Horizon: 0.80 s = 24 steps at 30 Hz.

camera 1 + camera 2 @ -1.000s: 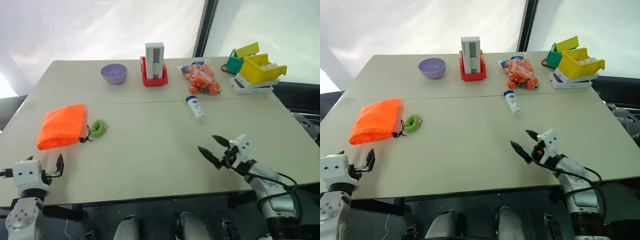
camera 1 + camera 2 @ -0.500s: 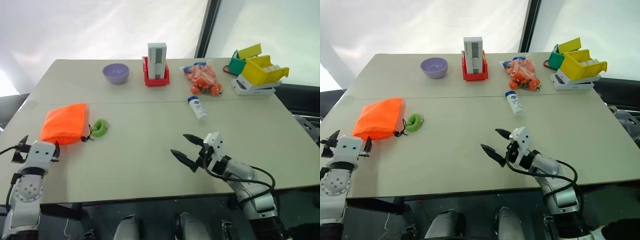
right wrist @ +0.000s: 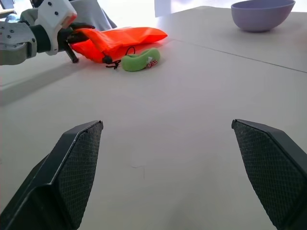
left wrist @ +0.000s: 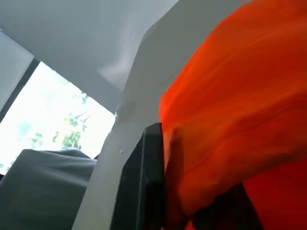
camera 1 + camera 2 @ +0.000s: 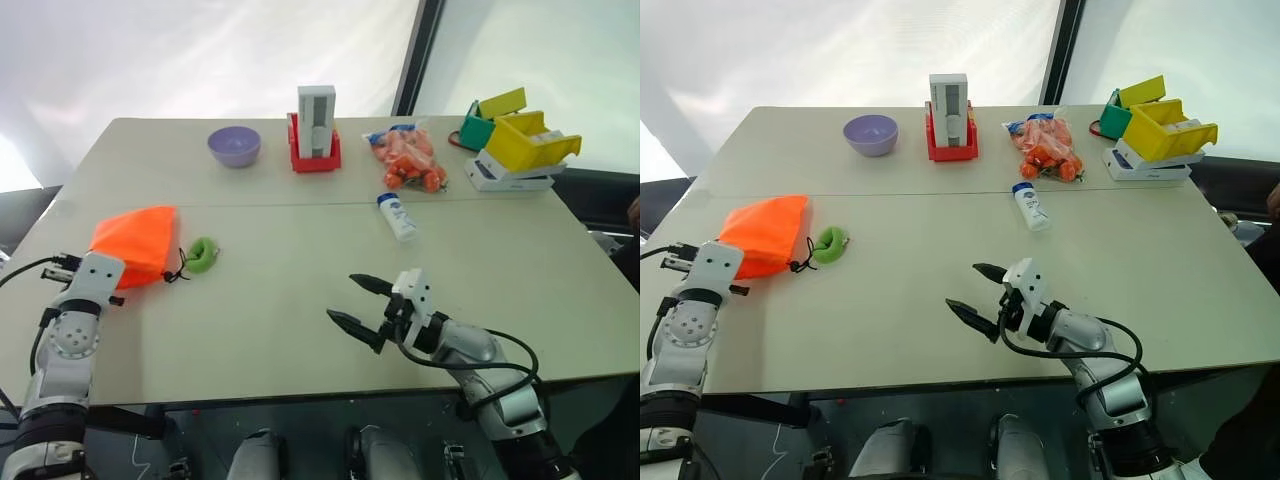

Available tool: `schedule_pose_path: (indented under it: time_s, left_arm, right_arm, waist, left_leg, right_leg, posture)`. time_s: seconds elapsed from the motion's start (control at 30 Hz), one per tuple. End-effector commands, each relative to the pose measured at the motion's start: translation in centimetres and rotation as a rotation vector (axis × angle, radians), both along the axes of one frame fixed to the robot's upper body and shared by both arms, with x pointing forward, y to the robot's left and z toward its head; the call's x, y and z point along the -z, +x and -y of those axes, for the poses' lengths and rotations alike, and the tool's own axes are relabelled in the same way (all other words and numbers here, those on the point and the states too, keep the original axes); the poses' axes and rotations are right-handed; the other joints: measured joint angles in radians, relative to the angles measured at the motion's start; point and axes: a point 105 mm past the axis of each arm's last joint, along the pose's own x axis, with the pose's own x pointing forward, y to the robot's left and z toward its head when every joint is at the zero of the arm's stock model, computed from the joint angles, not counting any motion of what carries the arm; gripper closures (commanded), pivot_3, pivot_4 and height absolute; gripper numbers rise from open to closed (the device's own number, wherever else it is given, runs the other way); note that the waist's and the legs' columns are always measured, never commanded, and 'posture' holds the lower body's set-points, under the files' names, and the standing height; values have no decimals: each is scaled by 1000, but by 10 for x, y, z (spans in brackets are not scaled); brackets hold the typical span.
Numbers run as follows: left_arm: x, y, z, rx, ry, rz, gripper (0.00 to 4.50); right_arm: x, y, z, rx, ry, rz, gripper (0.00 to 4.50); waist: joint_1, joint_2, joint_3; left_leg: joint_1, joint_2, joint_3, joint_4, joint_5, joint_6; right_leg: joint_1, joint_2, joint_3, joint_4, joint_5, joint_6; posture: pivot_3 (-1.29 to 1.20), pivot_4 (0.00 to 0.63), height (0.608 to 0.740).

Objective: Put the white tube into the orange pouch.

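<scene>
I see the white tube lying flat on the table, well ahead of my right gripper and a little to its right, just this side of the bag of tomatoes. That gripper hangs above bare tabletop with its two black fingers spread wide and nothing between them. The orange pouch lies far off to that gripper's left, directly in front of my left gripper. My left gripper is clenched on the near edge of the pouch; in the left wrist view orange fabric presses against a dark finger. The lime-green curved object on the black cord rests just to the right of the pouch, between the two grippers but much nearer the left one. Farther ahead of both grippers stand a purple bowl, a white-grey block in a red base, and yellow and green bins at the far right corner.
</scene>
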Motion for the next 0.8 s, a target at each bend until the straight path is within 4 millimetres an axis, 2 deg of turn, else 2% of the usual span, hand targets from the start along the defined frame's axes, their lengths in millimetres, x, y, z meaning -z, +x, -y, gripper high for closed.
schedule_pose_path:
  time_s: [0.03,0.13,0.37,0.43,0.57,0.7,0.8]
  left_arm:
    - [-12,2,8,48,6,33,4491]
    - [-12,3,20,107,-41,20,4491]
    - [-31,13,80,317,-125,20,4491]
    - [-44,23,107,391,-170,30,4491]
    - [-60,35,143,486,-227,27,4491]
    - [-82,48,202,655,-264,35,4491]
    - [-96,51,237,751,-302,43,4491]
  right_arm:
    - [-12,-4,-4,-25,13,56,0]
    - [-11,-5,-4,-25,15,51,0]
    - [-10,1,2,3,21,50,0]
    - [-13,8,8,38,31,59,0]
    - [-16,18,17,86,35,78,0]
    - [-22,30,31,159,46,101,0]
    - [-23,35,40,210,52,112,0]
  waist:
    - [0,0,0]
    - [0,0,0]
    - [3,0,0]
    - [3,-1,0]
    - [1,-3,-2]
    - [3,-3,-2]
    - [4,-3,-2]
  left_leg:
    - [0,0,0,0,0,0]
    - [0,0,0,0,0,0]
    - [0,0,0,1,0,0]
    - [0,0,0,1,0,0]
    - [0,-1,0,2,1,0]
    - [0,-1,0,2,1,1]
    - [0,-2,0,2,1,0]
  right_leg:
    - [0,0,0,0,0,0]
    - [0,0,0,0,0,0]
    - [0,-1,0,0,0,-1]
    - [2,0,0,0,0,0]
    - [4,1,0,1,0,0]
    - [4,3,0,2,2,4]
    - [4,4,0,2,2,4]
  posture:
    - [0,150,740]
    - [0,150,740]
    - [0,150,740]
    - [0,150,740]
    - [0,150,740]
    - [0,150,740]
    - [0,150,740]
